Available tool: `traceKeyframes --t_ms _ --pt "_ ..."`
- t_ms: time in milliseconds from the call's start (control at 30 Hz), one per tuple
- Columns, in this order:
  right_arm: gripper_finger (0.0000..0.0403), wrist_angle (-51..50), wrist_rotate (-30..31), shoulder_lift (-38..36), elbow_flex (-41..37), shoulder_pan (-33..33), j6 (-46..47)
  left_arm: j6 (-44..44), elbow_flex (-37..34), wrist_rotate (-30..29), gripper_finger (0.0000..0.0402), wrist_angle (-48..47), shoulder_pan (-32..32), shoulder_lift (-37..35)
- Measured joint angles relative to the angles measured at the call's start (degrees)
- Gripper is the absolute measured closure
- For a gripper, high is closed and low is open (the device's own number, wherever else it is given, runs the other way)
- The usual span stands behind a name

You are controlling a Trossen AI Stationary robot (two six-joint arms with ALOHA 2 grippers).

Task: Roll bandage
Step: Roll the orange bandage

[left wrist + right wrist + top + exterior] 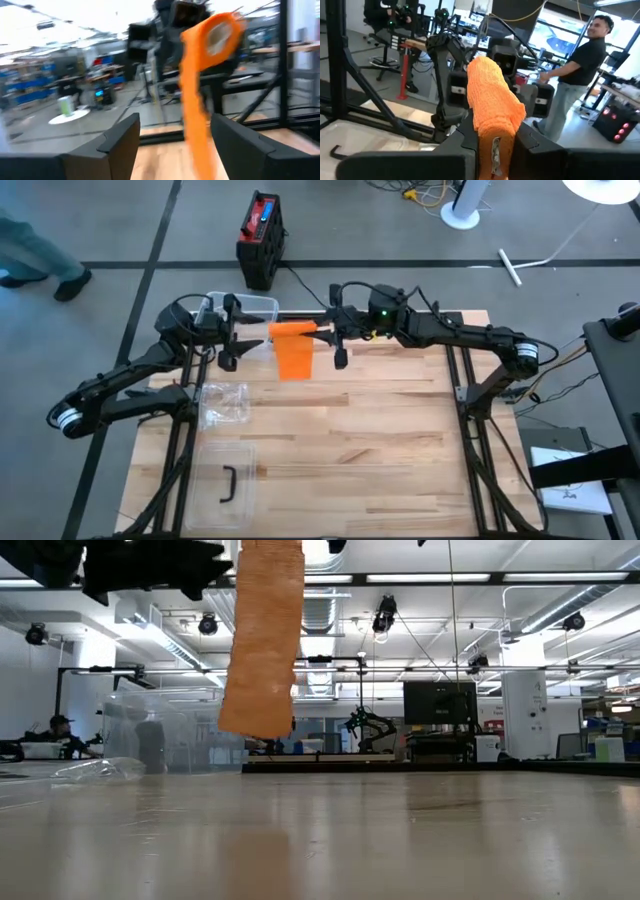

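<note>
Right tool clamps bandage above surface | left tool open beside strip | we advise keeping tension while winding.

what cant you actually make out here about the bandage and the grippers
- Low view: the orange bandage runs off the top edge, so neither grip shows.
- Left wrist view: motion blur hides whether the left gripper touches it.
- Right wrist view: the bandage hides the right gripper fingertips.
</note>
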Motion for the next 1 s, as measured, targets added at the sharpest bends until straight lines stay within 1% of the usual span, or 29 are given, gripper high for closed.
traceKeyframes --t_ms 67,200,300,400,467,567,667,733,900,1000 --pt "0.0361 1.50 0.40 0.03 0.00 0.13 -0.21 -0.50 0.82 2.00 0.0161 0.21 -0.02 0.06" --pt "0.0361 7.39 0.44 0.04 0.03 0.50 1.43 0.41 1.21 1.93 0.0145 -0.12 0.00 0.59" --pt "0.0361 8.02 0.36 0.03 0.05 0.55 3.40 1.63 2.28 1.94 0.0135 0.04 0.00 1.50" --pt "0.0361 8.01 0.39 0.65 0.04 0.84 3.48 1.54 3.82 1.97 0.0127 -0.24 -0.02 3.59" --pt "0.0361 8.29 0.36 1.11 0.05 1.27 3.18 0.51 4.90 3.29 0.0121 -0.70 -0.11 5.31" --pt "0.0361 8.46 0.42 1.69 0.04 1.99 0.43 -1.33 7.21 7.24 0.0113 -0.61 -0.11 7.67" --pt "0.0361 8.37 4.63 1.77 0.04 2.80 -5.46 -2.06 9.01 11.16 0.0105 -0.60 -0.27 9.02" --pt "0.0361 8.42 5.84 1.77 0.04 3.04 -8.37 -2.20 9.80 12.22 0.0101 -0.56 -0.68 9.47" --pt "0.0361 8.42 5.70 1.88 0.04 3.04 -9.30 -2.08 11.37 13.91 0.0097 -0.60 -1.22 10.13" --pt "0.0361 8.93 3.19 2.62 0.07 3.04 -9.19 -1.67 12.18 13.99 0.0100 -0.74 -1.25 10.54"
